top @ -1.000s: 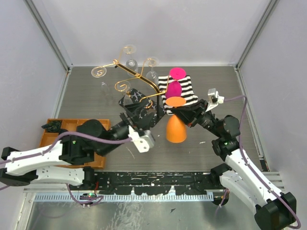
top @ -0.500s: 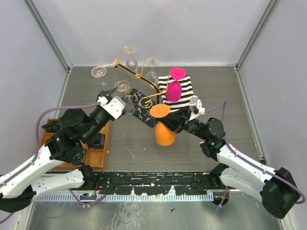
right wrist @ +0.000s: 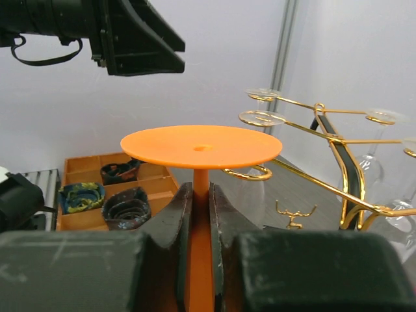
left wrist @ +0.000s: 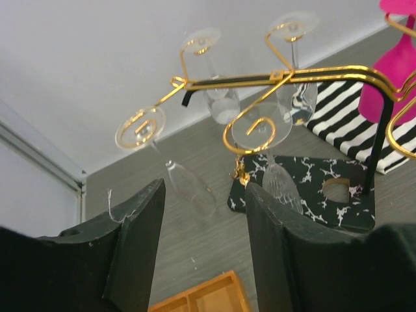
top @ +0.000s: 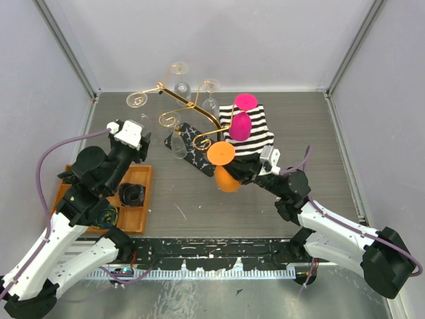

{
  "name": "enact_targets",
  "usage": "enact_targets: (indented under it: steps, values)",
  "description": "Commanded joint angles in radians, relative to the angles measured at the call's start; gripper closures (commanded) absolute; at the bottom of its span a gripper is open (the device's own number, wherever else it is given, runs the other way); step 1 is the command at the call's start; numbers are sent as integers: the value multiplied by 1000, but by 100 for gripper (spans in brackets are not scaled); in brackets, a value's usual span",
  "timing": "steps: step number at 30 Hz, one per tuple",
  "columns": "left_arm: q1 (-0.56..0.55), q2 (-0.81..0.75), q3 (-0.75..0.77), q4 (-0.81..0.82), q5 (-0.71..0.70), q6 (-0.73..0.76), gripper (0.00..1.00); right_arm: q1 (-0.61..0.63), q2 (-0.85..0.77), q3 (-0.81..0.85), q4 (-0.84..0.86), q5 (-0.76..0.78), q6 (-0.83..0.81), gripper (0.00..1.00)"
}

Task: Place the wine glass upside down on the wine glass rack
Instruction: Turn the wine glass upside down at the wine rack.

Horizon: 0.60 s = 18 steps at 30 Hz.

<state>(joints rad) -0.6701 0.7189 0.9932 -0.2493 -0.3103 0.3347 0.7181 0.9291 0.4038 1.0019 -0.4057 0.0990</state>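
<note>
Both shifted: left claw (left wrist: pixel 205 198) withdrawn, open; right claw (right wrist: pixel 200 198) grips orange wine glass (right wrist: pixel 201 144).

The orange wine glass (top: pixel 221 154) is upside down, flat foot on top and bowl below, its stem pinched by the right gripper (right wrist: pixel 201 214). It is just beside the wine glass rack (top: pixel 198 149), whose gold scroll arms rise from a black marbled base and carry inverted clear glasses (left wrist: pixel 221 97).

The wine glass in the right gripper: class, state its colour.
The wine glass is plain orange, clearest in the right wrist view.
</note>
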Motion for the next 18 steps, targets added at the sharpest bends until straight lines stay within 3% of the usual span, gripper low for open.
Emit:
enact_targets:
  steps: [1, 18]
  values:
    - [53, -30, -60, 12, 61, -62, 41, 4, 4, 5, 61, 38, -106, 99]
    - [60, -169, -119, -38, 53, -141, 40, -61, 229, 93, 203, 30, -91, 99]
